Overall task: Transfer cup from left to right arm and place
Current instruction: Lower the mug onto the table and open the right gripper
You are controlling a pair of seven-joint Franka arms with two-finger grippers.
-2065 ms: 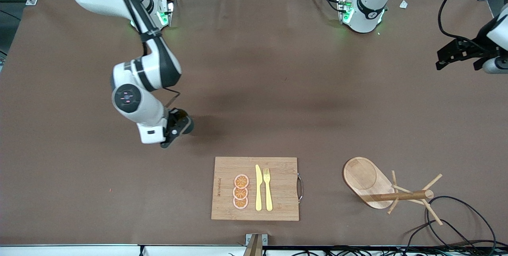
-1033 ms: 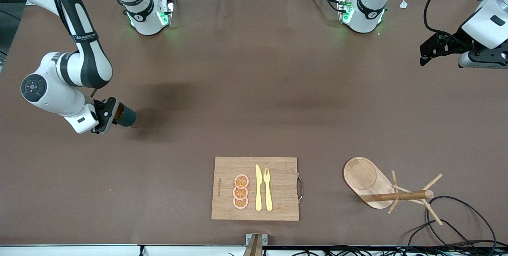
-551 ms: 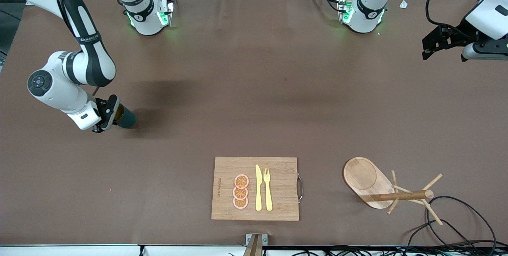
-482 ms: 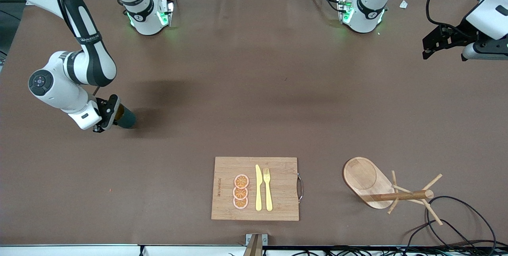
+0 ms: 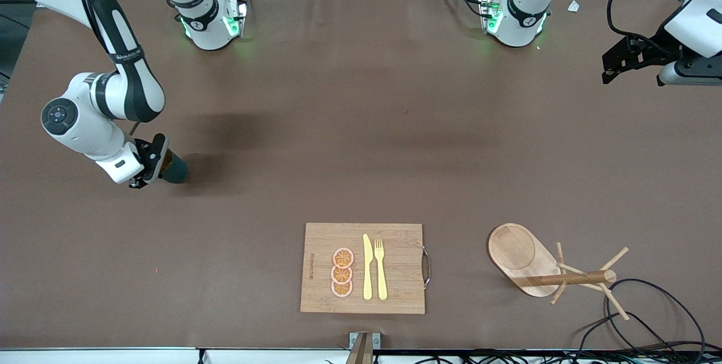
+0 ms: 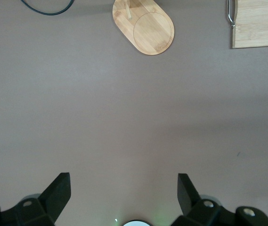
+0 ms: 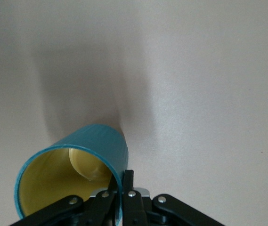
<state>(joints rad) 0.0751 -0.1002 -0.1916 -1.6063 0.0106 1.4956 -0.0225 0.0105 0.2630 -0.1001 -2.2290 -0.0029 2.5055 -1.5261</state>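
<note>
Low in the frame lie the bamboo cutting board (image 5: pixel 364 268) and wooden peg rack (image 5: pixel 555 269). At mid-left, the right gripper (image 5: pixel 151 162) pinches the rim of the small dark teal ribbed cup (image 5: pixel 172 167), tilted at the brown table (image 5: pixel 361 144). At the upper right edge, the left gripper (image 6: pixel 123 193) hangs spread and empty.

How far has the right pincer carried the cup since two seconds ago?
Yes, it moved: the right pincer, shut on the cup, has swung away from the cutting board toward the right arm's end of the table.
</note>
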